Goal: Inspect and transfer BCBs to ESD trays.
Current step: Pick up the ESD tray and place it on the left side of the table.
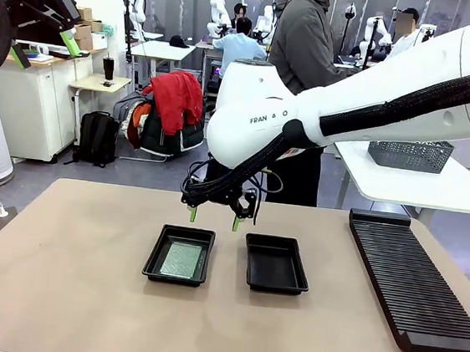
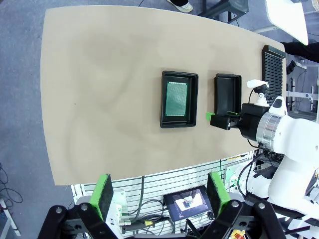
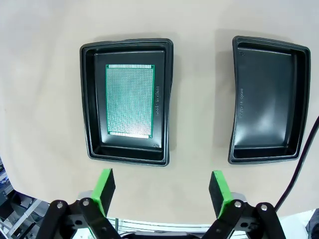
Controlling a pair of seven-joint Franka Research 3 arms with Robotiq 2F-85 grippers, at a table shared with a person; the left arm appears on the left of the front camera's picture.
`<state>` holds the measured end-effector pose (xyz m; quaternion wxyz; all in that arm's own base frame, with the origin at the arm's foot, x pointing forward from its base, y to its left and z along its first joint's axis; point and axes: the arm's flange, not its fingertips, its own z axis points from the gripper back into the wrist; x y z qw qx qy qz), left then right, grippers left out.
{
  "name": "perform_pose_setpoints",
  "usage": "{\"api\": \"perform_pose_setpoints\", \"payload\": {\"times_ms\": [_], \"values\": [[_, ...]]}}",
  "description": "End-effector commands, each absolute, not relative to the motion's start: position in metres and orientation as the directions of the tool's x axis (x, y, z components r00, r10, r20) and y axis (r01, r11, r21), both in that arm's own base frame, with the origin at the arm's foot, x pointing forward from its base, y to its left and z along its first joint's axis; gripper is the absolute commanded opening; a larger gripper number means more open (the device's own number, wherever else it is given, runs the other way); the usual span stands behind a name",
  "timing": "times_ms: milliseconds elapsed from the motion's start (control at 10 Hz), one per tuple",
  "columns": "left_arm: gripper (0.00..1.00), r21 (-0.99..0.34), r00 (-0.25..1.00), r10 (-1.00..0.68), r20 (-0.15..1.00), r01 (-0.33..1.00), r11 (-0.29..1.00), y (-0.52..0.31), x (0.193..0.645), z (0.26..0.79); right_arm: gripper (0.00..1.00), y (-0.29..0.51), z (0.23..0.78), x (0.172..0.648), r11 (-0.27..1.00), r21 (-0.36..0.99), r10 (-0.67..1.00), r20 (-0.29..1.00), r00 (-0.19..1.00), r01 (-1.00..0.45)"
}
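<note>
The robot's right arm reaches in across the tabletop with its wrist bent straight down. The right pincer hangs released and holds nothing, above the surface and in line with the gap between a black tray and a second tray just beside it. A green circuit board lies flat on the first tray's floor; the second tray's floor is bare. The left arm is raised high and well away from the board's tray, and the left pincer is tilted, its fingers spread with nothing between them. A person in a grey hooded top stands beyond the tray at the far edge. A long ribbed black rack lies past the second tray. The right wrist camera, looking straight down, brings out the board's fine grid of holes. The left wrist camera, from high up, takes in the whole tabletop, both trays, the rack's end and the right arm's wrist close to the second tray.
</note>
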<state>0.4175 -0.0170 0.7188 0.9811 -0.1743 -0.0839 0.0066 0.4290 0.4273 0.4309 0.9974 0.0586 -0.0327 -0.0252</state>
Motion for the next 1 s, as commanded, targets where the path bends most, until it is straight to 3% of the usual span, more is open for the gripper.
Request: {"api": "perform_pose_setpoints", "payload": {"times_ms": [0,300,900], "values": [[1.00,-0.331,0.986,0.039,0.162,0.017,0.943,-0.015,0.416,0.718,1.00,0.427,0.431,0.428,0.992,0.119,-0.056,0.065,0.996,0.048],[1.00,-0.343,0.986,0.042,0.162,0.016,0.939,-0.017,0.418,0.719,1.00,0.427,0.431,0.429,0.992,0.119,-0.054,0.062,0.997,0.046],[1.00,-0.284,0.984,0.001,0.177,0.050,0.957,-0.089,0.383,0.645,1.00,0.339,0.449,0.409,0.905,0.424,-0.085,0.096,0.992,0.037]]}}
